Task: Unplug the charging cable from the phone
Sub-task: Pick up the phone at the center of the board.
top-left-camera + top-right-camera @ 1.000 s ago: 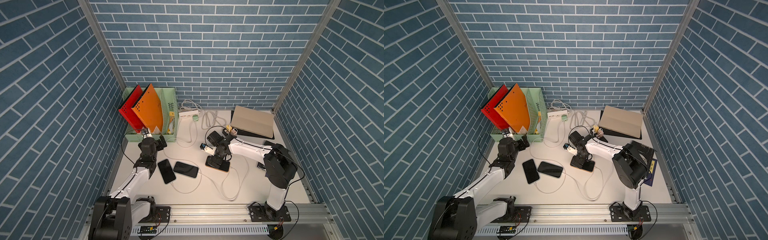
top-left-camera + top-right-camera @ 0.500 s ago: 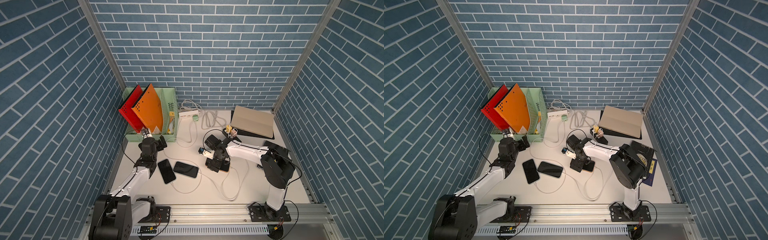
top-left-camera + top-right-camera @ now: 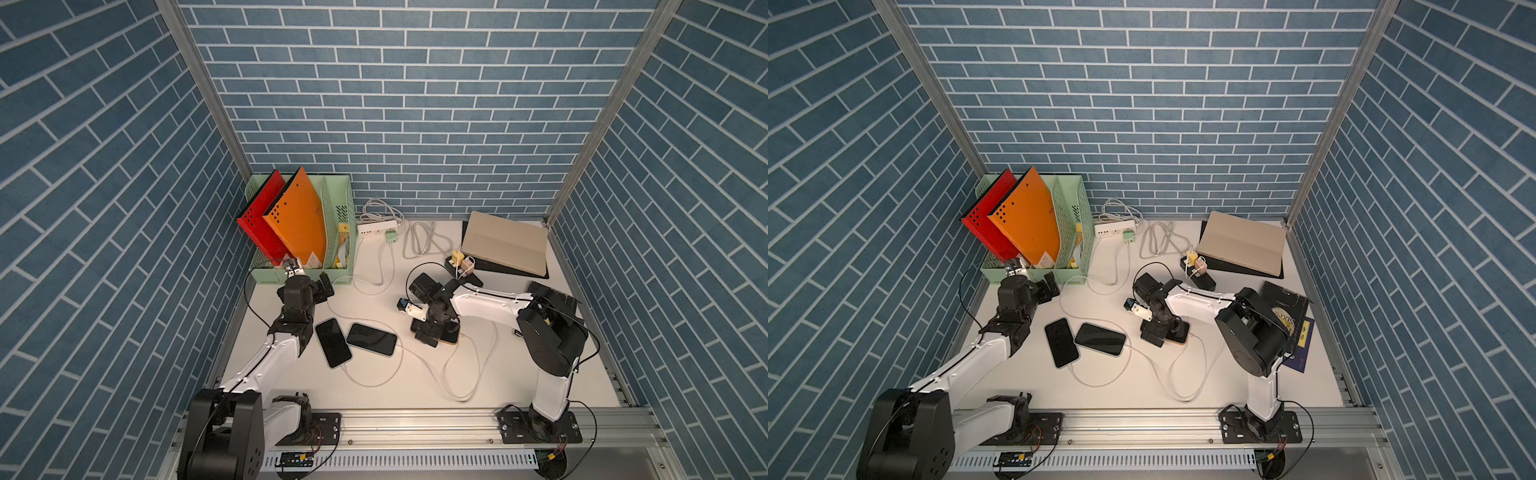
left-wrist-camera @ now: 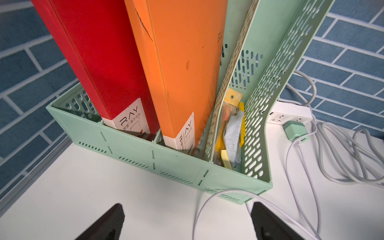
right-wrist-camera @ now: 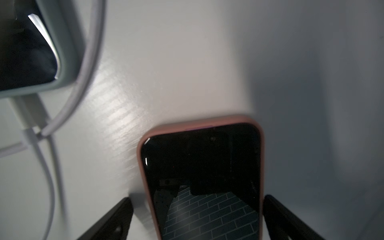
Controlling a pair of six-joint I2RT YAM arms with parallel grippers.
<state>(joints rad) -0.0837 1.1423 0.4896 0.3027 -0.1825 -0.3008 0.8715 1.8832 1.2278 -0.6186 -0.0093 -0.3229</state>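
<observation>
Right of centre, my right gripper (image 5: pixel 197 218) hangs spread, its fingers straddling the pink-cased phone (image 5: pixel 201 162), whose charging cable (image 3: pixel 459 400) trails off in loops. Two wired phones (image 3: pixel 333 343) lie nearby. My left gripper (image 4: pixel 187 220), also spread, faces a green file rack (image 4: pixel 133 149) holding a red folder (image 4: pixel 93 52), an orange folder (image 4: pixel 182 52) and small packets (image 4: pixel 232 133).

Cannot see the port end of the pink-cased phone (image 5: pixel 200 166) up close: cropped by the frame edge in the right wrist view, though it shows past the right gripper (image 3: pixel 435 333) right of centre in both top views. Got only a blurred, cropped corner of a second phone (image 5: pixel 25 52).
</observation>
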